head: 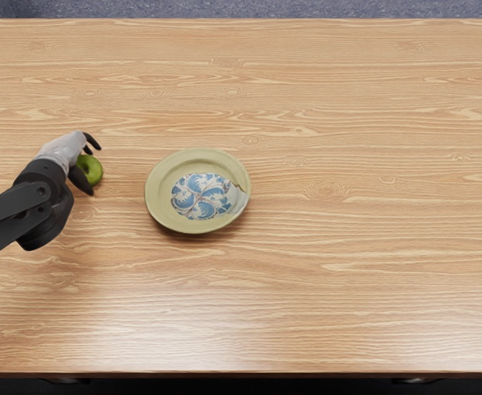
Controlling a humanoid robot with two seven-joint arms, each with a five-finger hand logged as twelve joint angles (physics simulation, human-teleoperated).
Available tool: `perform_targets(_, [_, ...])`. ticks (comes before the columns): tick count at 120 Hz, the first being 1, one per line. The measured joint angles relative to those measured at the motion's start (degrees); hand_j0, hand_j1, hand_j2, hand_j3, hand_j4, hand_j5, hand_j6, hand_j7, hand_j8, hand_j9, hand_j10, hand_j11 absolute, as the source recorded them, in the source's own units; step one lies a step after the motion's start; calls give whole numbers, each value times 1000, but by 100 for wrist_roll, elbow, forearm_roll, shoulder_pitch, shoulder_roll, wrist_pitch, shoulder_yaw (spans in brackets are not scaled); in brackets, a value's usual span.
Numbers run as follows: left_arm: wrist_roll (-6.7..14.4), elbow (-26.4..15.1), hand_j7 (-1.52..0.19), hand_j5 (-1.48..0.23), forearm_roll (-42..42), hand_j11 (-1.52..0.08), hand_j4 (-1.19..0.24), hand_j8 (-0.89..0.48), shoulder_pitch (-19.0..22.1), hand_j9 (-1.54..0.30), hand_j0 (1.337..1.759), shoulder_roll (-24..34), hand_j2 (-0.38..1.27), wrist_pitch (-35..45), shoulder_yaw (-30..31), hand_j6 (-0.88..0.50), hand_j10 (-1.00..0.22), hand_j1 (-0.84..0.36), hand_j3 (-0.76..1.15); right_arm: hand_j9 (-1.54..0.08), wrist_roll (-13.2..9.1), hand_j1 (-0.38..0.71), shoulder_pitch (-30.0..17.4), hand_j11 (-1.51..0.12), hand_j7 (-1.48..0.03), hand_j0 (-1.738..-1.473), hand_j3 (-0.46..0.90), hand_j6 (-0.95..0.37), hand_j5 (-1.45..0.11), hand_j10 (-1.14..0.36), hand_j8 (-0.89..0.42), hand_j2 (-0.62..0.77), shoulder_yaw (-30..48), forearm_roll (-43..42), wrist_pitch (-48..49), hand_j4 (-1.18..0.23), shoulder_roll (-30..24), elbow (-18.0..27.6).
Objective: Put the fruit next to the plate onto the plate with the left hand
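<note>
A small green fruit lies on the table to the left of the plate. The plate is pale green with a blue and white pattern in its middle and holds nothing. My left hand comes in from the left edge and is at the fruit. Its dark-tipped fingers curl over the far side of the fruit, and the thumb presses its near left side. The fruit looks low, at table height. The right arm does not show.
The wooden table fills the view, with its far edge at the top and its near edge at the bottom. My dark left forearm lies across the left side of the table.
</note>
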Motion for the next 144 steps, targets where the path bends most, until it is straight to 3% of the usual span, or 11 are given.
perform_targets(22, [0,8,-573,-574,-1,-572,-442,-446,20,-573,1659,-18,103,-5,0,-443,-443,-167,27,0,0,-349,0,0,0,-1658,0,0,0,0,0,0,1,3,0,0,0,0])
perform_targets(24, [6,16,-574,-576,5,-572,-447,-434,18,-574,1689,-52,82,-6,1,-449,-449,-173,68,0,0,-349,0,0,0,-1658,0,0,0,0,0,0,1,5,0,0,0,0])
perform_targets(26, [11,23,-579,-582,9,-574,-451,-426,18,-577,1692,-70,57,-8,1,-454,-456,-181,144,0,0,-349,0,0,0,-1658,0,0,0,0,0,0,1,7,0,0,0,0])
perform_targets(29, [15,32,-588,-593,11,-580,-458,-439,22,-585,1681,-77,39,-11,2,-462,-466,-194,172,0,0,-349,0,0,0,-1658,0,0,0,0,0,0,1,9,0,0,0,0])
perform_targets(30, [17,35,-591,-596,12,-582,-461,-444,24,-587,1685,-78,27,-11,2,-465,-470,-198,261,0,0,-349,0,0,0,-1658,0,0,0,0,0,0,1,10,0,0,0,0])
perform_targets(36, [20,46,-613,-620,6,-600,-473,-440,14,-607,1663,-79,63,-15,2,-464,-485,-207,271,0,0,-349,0,0,0,-1658,0,0,0,0,0,0,1,13,0,0,0,0])
perform_targets(71, [3,51,-729,-725,-29,-718,-543,-380,9,-720,1656,-79,102,-21,1,-423,-547,-248,77,0,0,-349,0,0,0,-1658,0,0,0,0,0,0,-5,13,0,0,0,0])
perform_targets(107, [1,51,-865,-839,-59,-866,-645,-286,0,-852,1651,-79,170,-56,-1,-329,-474,-299,26,0,0,-349,0,0,0,-1658,0,0,0,0,0,0,-8,9,0,0,0,0])
perform_targets(116, [2,41,-898,-872,-68,-901,-669,-281,0,-886,1658,-79,202,-62,0,-327,-472,-296,-82,0,0,-349,0,0,0,-1658,0,0,0,0,0,0,-8,9,0,0,0,0])
perform_targets(131, [6,0,-957,-934,-89,-965,-713,-250,-62,-952,1654,-56,188,-70,-6,-302,-460,-308,-49,0,0,-349,0,0,0,-1658,0,0,0,0,0,0,-8,10,0,0,0,0])
perform_targets(144, [13,-158,-996,-975,-127,-1017,-715,-174,-192,-995,1646,14,267,-70,-24,-217,-392,-416,-29,0,0,-349,0,0,0,-1658,0,0,0,0,0,0,-6,13,0,0,0,0])
